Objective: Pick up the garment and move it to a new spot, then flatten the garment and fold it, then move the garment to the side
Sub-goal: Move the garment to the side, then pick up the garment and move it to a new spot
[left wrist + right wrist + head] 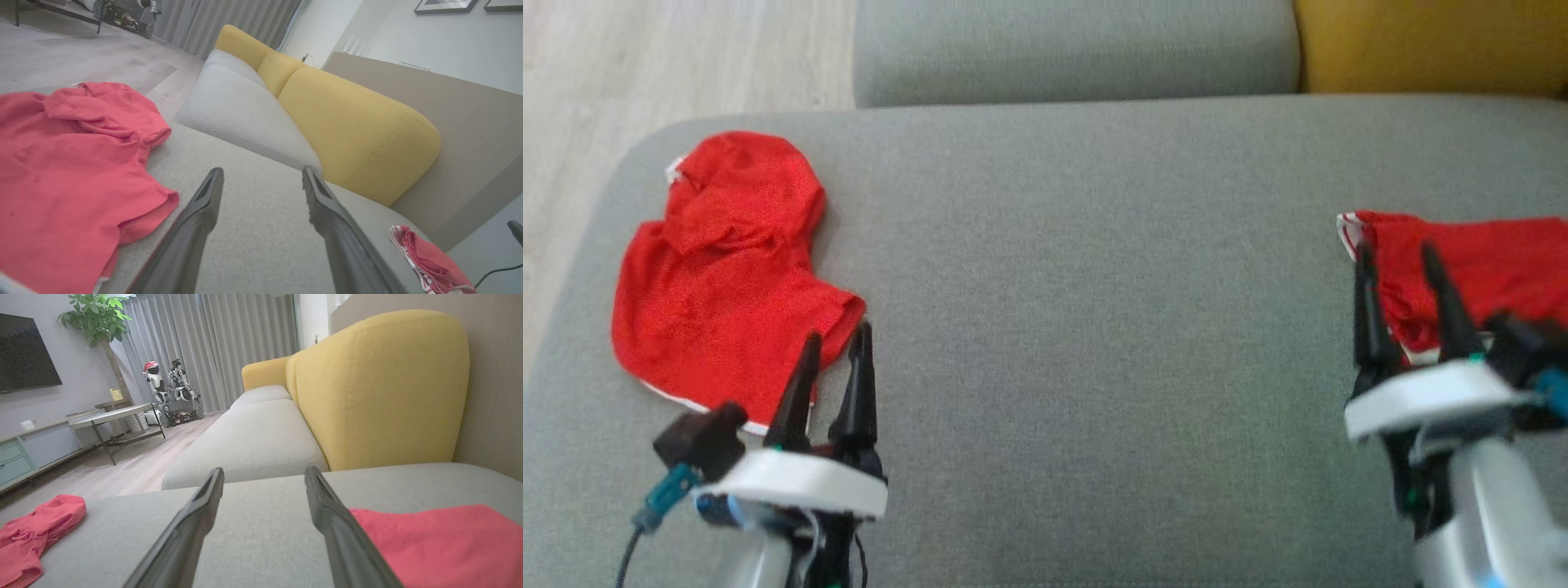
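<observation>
Dark tapered fingers, white cuffs, teal cables

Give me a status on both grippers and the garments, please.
Left gripper open, empty, beside crumpled red garment. Right gripper open, empty, at second red garment edge. No obstacle on grey cushion.

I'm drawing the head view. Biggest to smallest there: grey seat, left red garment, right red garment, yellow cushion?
1. grey seat
2. left red garment
3. right red garment and yellow cushion: about alike, and both are cut off at the picture's edge, so no ranking.
</observation>
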Tool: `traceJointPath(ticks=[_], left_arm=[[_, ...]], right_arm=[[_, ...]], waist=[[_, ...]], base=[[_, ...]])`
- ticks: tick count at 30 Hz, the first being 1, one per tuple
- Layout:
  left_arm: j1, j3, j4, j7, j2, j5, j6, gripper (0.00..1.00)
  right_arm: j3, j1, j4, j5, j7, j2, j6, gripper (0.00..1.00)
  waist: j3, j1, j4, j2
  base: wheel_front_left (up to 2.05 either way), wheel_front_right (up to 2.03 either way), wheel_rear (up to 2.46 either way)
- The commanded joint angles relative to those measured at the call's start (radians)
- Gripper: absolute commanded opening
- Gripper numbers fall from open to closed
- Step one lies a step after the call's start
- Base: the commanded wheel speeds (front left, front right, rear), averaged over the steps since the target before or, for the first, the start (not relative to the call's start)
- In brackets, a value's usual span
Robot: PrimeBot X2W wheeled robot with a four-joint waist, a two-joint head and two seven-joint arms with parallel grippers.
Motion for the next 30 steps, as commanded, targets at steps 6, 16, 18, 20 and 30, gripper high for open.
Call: traceJointPath(ticks=[6, 16, 18, 20, 30], left_arm=[[0.021, 0.027, -0.033, -0.012, 0.005, 0.052, 0.010, 1.00], [0.057, 0.027, -0.064, -0.012, 0.005, 0.098, 0.019, 1.00], [0.062, 0.031, -0.074, -0.012, 0.005, 0.099, 0.021, 1.00], [0.066, 0.034, -0.085, -0.012, 0.005, 0.101, 0.022, 1.00], [0.070, 0.044, -0.111, -0.012, 0.005, 0.102, 0.030, 1.00]], right_arm=[[0.034, 0.067, -0.042, -0.020, -0.074, 0.016, -0.001, 1.00], [0.041, 0.155, -0.027, -0.015, -0.130, 0.018, -0.001, 1.00], [0.044, 0.158, -0.024, -0.018, -0.135, 0.018, -0.001, 1.00], [0.046, 0.159, -0.020, -0.018, -0.138, 0.019, -0.001, 1.00], [0.061, 0.156, -0.009, -0.014, -0.146, 0.019, -0.001, 1.00]], waist=[[-0.029, 0.0000, 0.002, -0.0001], [-0.036, 0.0000, -0.005, -0.0001], [-0.037, 0.0000, -0.008, -0.0001], [-0.037, 0.0000, -0.009, -0.0001], [-0.037, 0.0000, -0.015, -0.0001]], base=[[0.00, 0.00, 0.00], [0.00, 0.00, 0.00], [0.00, 0.00, 0.00], [0.00, 0.00, 0.00], [0.00, 0.00, 0.00]])
